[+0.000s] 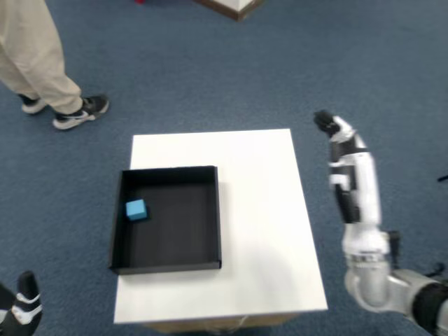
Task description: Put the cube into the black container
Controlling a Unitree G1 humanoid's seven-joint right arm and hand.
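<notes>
A small blue cube (136, 209) lies inside the black container (213, 217), near its left wall. The container rests on the left half of a white table (259, 210). My right hand (350, 175) hangs off the table's right edge, well away from the container, seen edge-on with its fingers partly curled and holding nothing.
A person's legs and sneakers (80, 112) stand on the blue carpet at the upper left. The fingertips of my left hand (21, 308) show at the bottom left corner. A wooden furniture corner (234, 7) is at the top edge.
</notes>
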